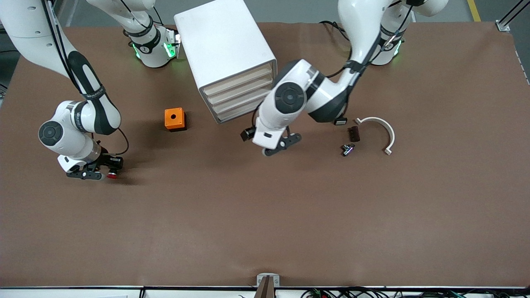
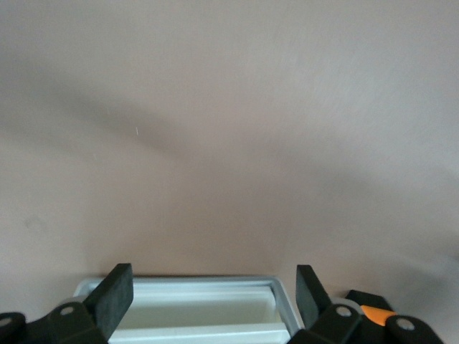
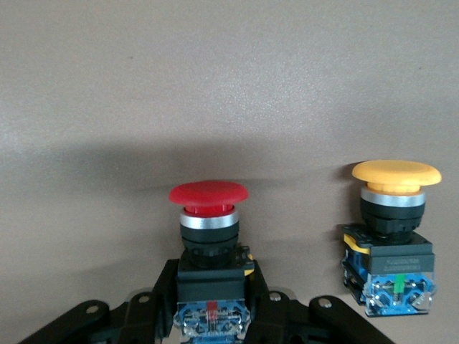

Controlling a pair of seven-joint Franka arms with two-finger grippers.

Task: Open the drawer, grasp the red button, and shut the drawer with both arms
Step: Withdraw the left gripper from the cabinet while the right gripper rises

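Observation:
The red-capped button [image 3: 208, 195] has a black body with blue bits, and my right gripper [image 3: 212, 290] is shut on that body. In the front view this gripper [image 1: 98, 169] is low over the table at the right arm's end, with the red cap [image 1: 112, 176] showing at its tip. My left gripper [image 1: 283, 145] is open and empty, just in front of the white drawer cabinet [image 1: 225, 54]. All the drawer fronts [image 1: 244, 96] look shut. In the left wrist view the fingers [image 2: 115, 297] stand wide apart on either side of the cabinet's white edge [image 2: 201, 301].
A like button with a yellow cap [image 3: 396, 173] stands beside the red one; the front view hides it. An orange cube with a round hole [image 1: 174, 118] sits near the cabinet. A white curved piece [image 1: 379, 132], a dark block [image 1: 354, 133] and a small metal part [image 1: 348, 149] lie toward the left arm's end.

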